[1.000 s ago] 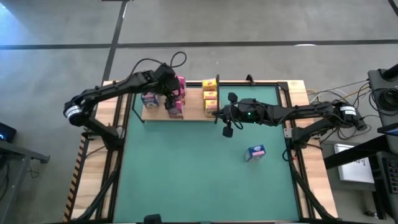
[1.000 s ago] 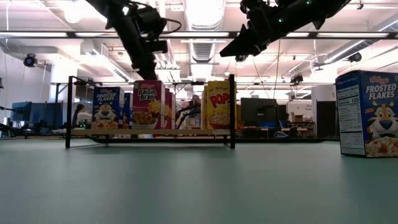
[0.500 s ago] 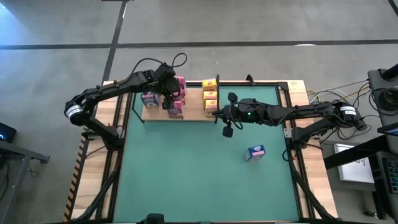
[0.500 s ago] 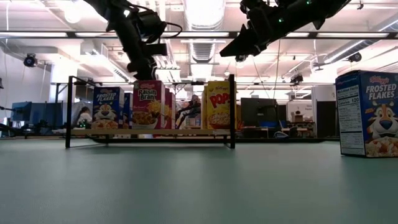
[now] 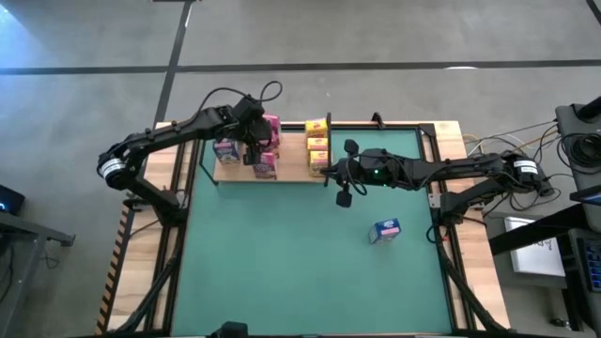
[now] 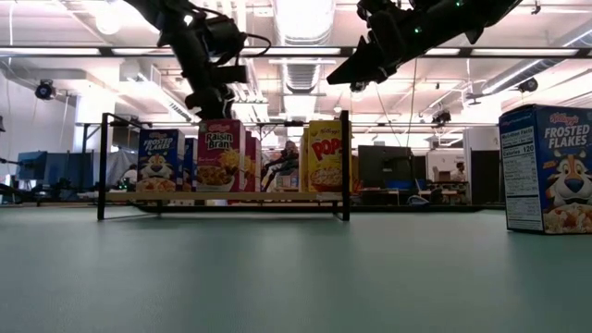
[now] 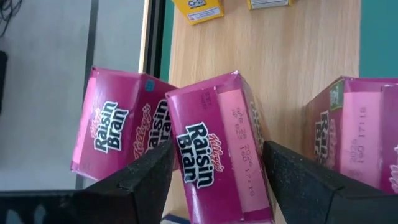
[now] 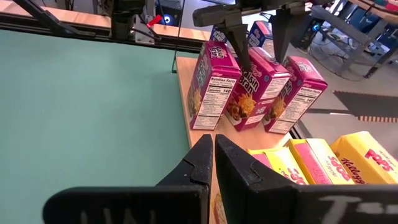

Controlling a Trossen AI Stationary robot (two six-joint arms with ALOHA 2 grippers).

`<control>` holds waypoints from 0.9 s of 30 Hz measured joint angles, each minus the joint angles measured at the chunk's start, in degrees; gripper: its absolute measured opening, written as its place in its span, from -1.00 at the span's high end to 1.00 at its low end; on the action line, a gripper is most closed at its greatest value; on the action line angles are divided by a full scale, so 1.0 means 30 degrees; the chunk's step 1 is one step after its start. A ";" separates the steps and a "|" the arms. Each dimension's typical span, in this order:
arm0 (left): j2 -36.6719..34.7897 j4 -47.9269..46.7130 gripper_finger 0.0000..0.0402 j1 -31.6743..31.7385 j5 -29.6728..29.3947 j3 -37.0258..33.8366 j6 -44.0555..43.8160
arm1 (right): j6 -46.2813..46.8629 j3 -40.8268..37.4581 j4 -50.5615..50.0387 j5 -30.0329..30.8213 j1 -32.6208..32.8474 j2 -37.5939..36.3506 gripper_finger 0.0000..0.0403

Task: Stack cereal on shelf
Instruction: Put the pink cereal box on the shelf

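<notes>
While the left gripper (image 8: pixel 256 17) is held above the shelf (image 5: pixel 291 169), fingers spread astride the middle pink box (image 7: pixel 217 146), seemingly without contact, the right gripper (image 5: pixel 331 170) is kept shut nearby.

A green table mat (image 5: pixel 282 263) covers the table, with bare light wood (image 5: pixel 174 178) showing along its side edges. At its twelve o'clock edge sits the shelf (image 5: pixel 291 172), a pale wood panel with thin black posts. On the panel stand blue boxes (image 5: pixel 225 148) toward nine o'clock, pink boxes (image 5: pixel 266 150) in the middle and yellow boxes (image 5: pixel 317 148) toward three o'clock. One blue box (image 5: pixel 385 230) stands alone on the mat, toward four o'clock.
</notes>
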 joint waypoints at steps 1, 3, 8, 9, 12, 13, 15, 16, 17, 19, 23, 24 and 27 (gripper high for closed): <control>0.0000 -0.0014 -0.15 0.0018 -0.0005 0.0000 -0.0026 | -0.0007 0.0000 0.0000 -0.0001 0.0000 0.0000 0.96; 0.0000 -0.0165 -0.15 0.0039 -0.0003 0.0000 0.0065 | -0.0029 0.0000 0.0000 0.0003 0.0000 0.0000 0.96; 0.0007 -0.0184 -0.15 0.0032 0.0000 0.0000 0.1272 | -0.0015 0.0000 0.0002 0.0003 0.0000 0.0000 0.96; 0.0007 -0.0190 -0.15 0.0039 0.0001 0.0000 0.1553 | -0.0018 0.0000 0.0011 0.0003 0.0000 0.0000 0.96; 0.0007 -0.0190 -0.15 0.0039 0.0001 0.0000 0.2441 | -0.0067 0.0000 0.0081 0.0003 0.0000 0.0000 0.96; 0.0007 -0.0190 -0.15 0.0039 0.0001 0.0000 0.2719 | -0.0073 0.0000 0.0095 0.0003 0.0000 0.0000 0.96; 0.0007 -0.0187 -0.15 0.0039 0.0001 0.0000 0.3039 | -0.0066 0.0000 0.0102 0.0003 0.0000 0.0000 0.96; 0.0007 -0.0190 -0.15 0.0039 0.0001 0.0000 0.3156 | -0.0071 0.0000 0.0102 0.0003 0.0000 0.0000 0.96; 0.0007 -0.0190 -0.15 0.0039 0.0001 0.0000 0.3280 | -0.0068 0.0000 0.0101 0.0003 0.0000 0.0002 0.96; 0.0007 -0.0190 -0.15 0.0039 0.0001 0.0000 0.3617 | -0.0069 0.0000 0.0098 0.0003 0.0000 0.0007 0.96; -0.0005 -0.0125 -0.15 0.0054 -0.0014 0.0000 0.3932 | -0.0073 0.0000 0.0109 0.0003 0.0000 0.0007 0.95; -0.0012 -0.0184 -0.15 0.0054 -0.0014 0.0040 0.3890 | -0.0078 0.0000 0.0117 0.0003 0.0000 0.0007 0.95; -0.0031 -0.0438 -0.15 0.0055 -0.0014 0.0705 0.3211 | -0.0131 0.0000 0.0120 -0.0001 0.0000 0.0007 0.95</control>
